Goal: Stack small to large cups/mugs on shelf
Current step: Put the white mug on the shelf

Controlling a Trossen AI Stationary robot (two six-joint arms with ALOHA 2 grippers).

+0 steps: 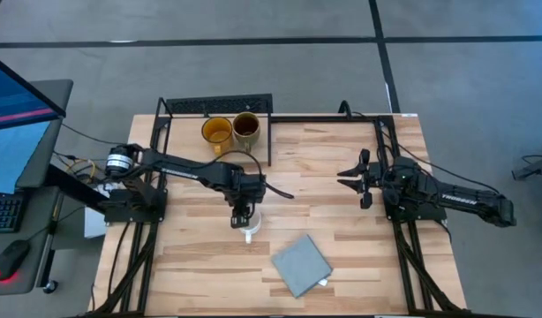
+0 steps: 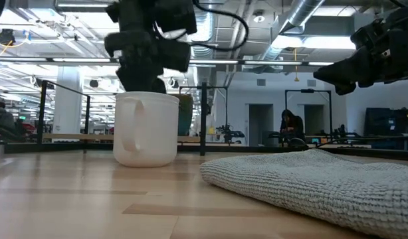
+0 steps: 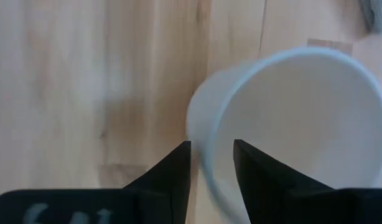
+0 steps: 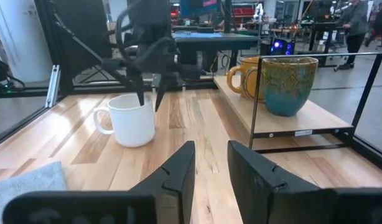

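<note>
Left hand (image 1: pixel 242 215) hangs directly over the small white mug (image 1: pixel 252 231), its two fingers (image 3: pixel 172 171) set astride the near wall of the rim, one outside and one inside; we judge them closing on that wall, though a firm grip cannot yet be confirmed. We find the mug upright on the bench (image 1: pixel 342 265), handle turned away from the shelf (image 1: pixel 220 150), with a grey cloth (image 1: pixel 301 264) just beside it. From the hand, the shelf lies toward the back edge, where the yellow-orange mug (image 1: pixel 216 132) and olive-brown mug (image 1: pixel 245 129) stand side by side. Right hand (image 1: pixel 355 179) waits open, well apart, so the left arm is clearly the nearer.
</note>
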